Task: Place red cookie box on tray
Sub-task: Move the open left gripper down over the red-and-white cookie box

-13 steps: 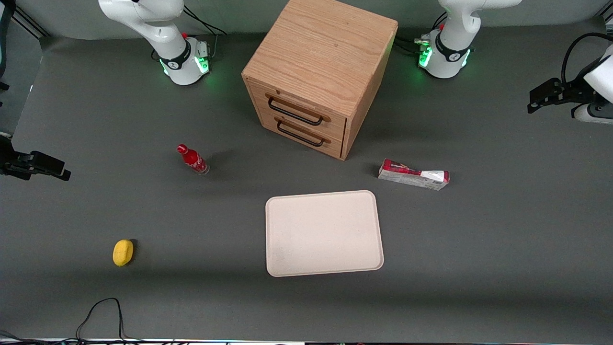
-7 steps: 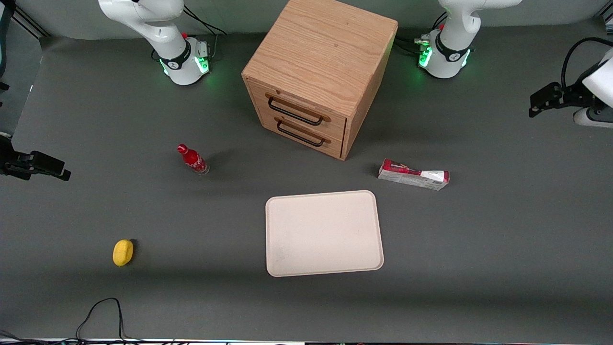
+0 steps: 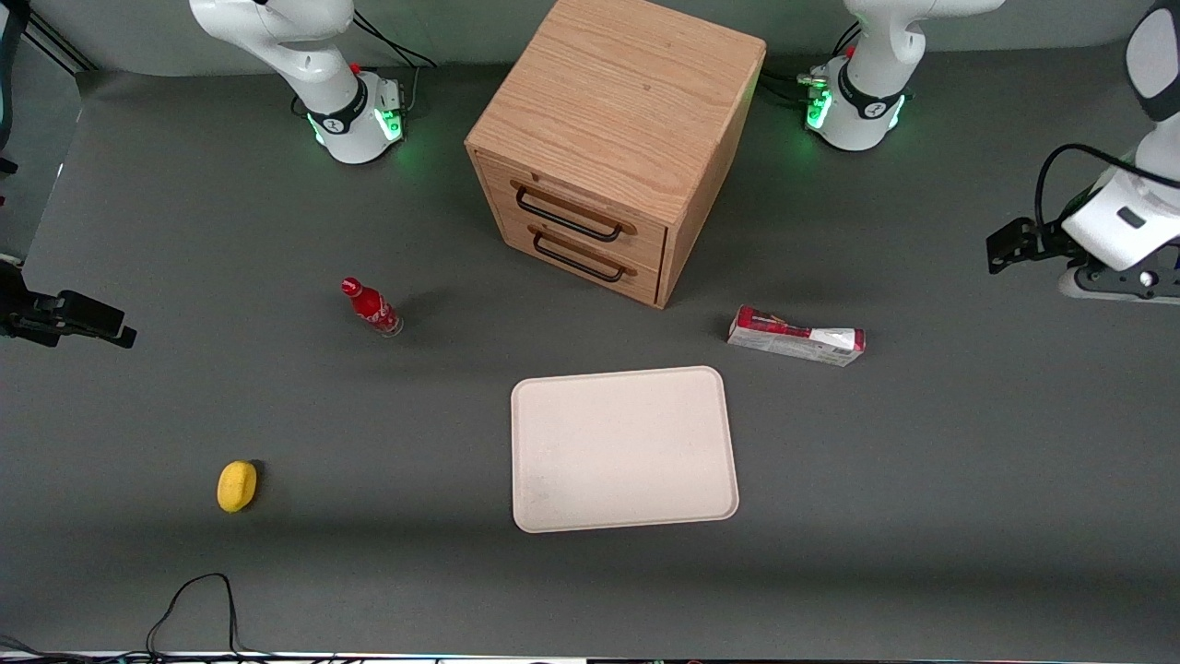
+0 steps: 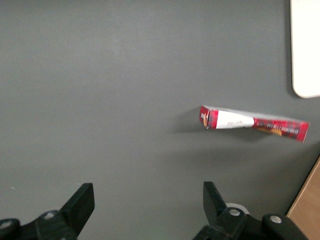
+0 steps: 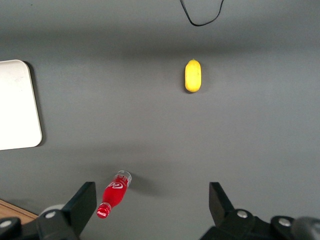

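The red cookie box lies flat on the grey table, beside the tray and a little farther from the front camera, toward the working arm's end. The cream tray has nothing on it. My left arm's wrist hovers near the table's end, well apart from the box. In the left wrist view the gripper is open with only bare table between its fingers. That view also shows the cookie box ahead of the fingers and a corner of the tray.
A wooden drawer cabinet stands at the middle of the table, farther from the front camera than the tray. A small red bottle and a yellow object lie toward the parked arm's end. A black cable loops near the front edge.
My left arm's wrist has come down and moved in from the table's end toward the cookie box. The box, tray and other objects have not moved.
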Controlling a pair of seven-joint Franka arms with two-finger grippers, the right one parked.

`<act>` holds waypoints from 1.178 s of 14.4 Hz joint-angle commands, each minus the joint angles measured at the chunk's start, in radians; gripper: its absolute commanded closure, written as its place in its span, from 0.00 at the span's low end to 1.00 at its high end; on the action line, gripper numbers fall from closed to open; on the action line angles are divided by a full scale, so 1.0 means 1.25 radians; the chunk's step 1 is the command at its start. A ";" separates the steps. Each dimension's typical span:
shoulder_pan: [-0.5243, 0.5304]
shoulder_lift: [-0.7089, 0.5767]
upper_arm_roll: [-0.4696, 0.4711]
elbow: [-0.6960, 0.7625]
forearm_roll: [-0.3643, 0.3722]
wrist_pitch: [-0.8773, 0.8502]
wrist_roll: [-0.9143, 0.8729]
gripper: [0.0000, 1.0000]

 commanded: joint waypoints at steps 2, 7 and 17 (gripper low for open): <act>-0.003 0.045 -0.078 -0.010 -0.007 0.047 -0.353 0.03; -0.021 0.104 -0.113 -0.042 -0.057 0.114 -0.751 0.03; -0.109 0.299 -0.113 -0.154 -0.058 0.433 -1.161 0.03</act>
